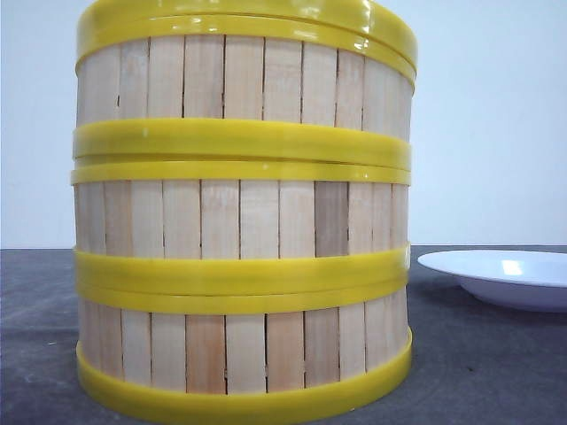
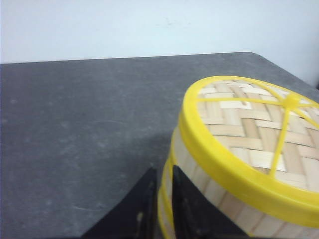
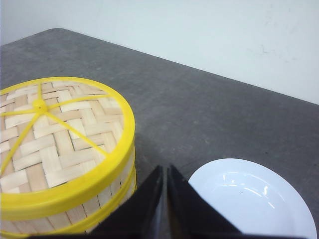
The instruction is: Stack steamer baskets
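Baskets first: front view shows three steamer baskets (image 1: 244, 221) stacked in one straight column on the dark tabletop (image 1: 478, 363), white plate (image 1: 505, 276) off to the side. Left wrist view: left claw (image 2: 162, 209) pressed nearly together just beside the stack wall, woven lid (image 2: 254, 132) on top. Right wrist view: right claw (image 3: 165, 204) pressed together, pinching nothing, between stack and plate. Likely light, stiff slats; the thick rims look best for gripping.

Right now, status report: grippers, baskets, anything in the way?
Left gripper shut, empty. Right gripper shut, empty. Three baskets stacked, lid on top. Plate beside stack, apart from it.
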`<state>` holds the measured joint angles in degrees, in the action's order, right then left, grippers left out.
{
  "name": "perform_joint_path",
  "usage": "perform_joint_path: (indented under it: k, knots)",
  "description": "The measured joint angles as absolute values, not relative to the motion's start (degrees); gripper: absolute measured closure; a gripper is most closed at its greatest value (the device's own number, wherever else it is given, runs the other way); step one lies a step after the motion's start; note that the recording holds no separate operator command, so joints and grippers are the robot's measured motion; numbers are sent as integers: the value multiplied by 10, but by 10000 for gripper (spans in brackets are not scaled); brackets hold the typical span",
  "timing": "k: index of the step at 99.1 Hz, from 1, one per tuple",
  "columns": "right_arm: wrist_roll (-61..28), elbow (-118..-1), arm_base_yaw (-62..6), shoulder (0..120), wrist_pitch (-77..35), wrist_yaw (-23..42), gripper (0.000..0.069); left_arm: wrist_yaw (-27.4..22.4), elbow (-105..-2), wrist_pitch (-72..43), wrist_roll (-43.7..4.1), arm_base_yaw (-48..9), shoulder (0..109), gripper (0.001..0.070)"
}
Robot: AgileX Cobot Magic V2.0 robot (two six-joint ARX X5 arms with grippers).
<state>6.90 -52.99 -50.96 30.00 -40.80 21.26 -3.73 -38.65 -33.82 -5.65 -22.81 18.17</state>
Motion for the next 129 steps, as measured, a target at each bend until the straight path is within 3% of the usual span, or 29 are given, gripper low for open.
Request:
perform_joint_path:
  k: [49, 81, 110, 129]
  knots:
    - [69, -530, -510, 300, -406, 213, 682, -18, -121, -159, -25, -50, 44, 681]
    - [69, -530, -510, 300, -404, 213, 682, -13, -39, -163, -4, -10, 3, 681]
    - [69, -530, -510, 300, -404, 213, 682, 29, -32, -139, 16, 0, 3, 681]
    - [69, -530, -510, 300, -404, 213, 682, 31, -31, -138, 22, 0, 3, 681]
